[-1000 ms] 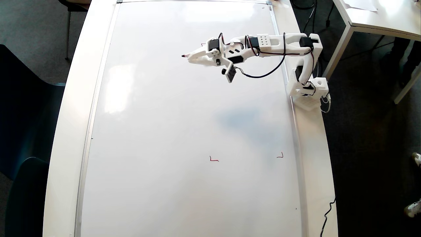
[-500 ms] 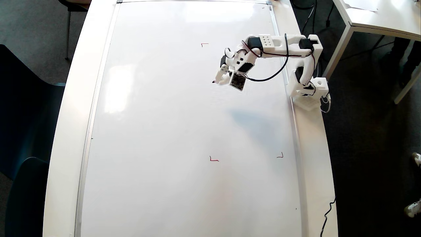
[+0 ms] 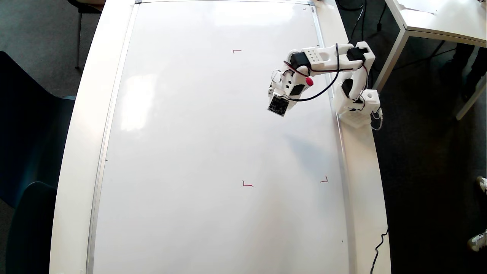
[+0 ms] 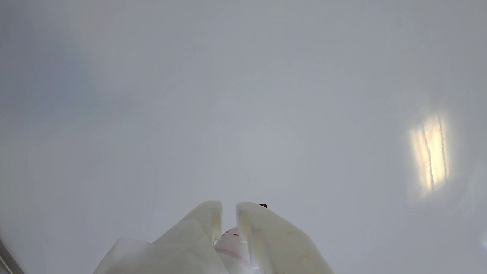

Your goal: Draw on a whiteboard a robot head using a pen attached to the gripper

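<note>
1. Gripper (image 4: 228,207): in the wrist view the two white fingers (image 4: 262,232) stand nearly together, clamped on the pen (image 4: 233,243), whose white body with a thin red band fills the narrow slot between them. This grip fixes the pen to the arm so that arm motion alone can trace lines.

2. Pen tip: a small dark-red point shows just past the upper edge of the right-hand finger in the wrist view. Whether it touches the board cannot be told. In the overhead view the red cap end of the pen (image 3: 309,81) sits above the wrist, which suggests the pen is aimed steeply downward.

3. Whiteboard (image 3: 190,133): it lies flat on the table (image 3: 361,171) and fills the wrist view as bare glossy white. The gripper (image 3: 274,91) hangs over its right-hand part in the overhead view, near the arm's base (image 3: 359,104), which stands on the table just off the board's silver frame, placing the drawing area within reach.

4. Corner marks (image 3: 247,184): three small red angles are visible. They probably bound the drawing zone.

5. Robot head: no drawing is visible; the work appears not yet started.

6. Writing and brands: none legible.
</note>
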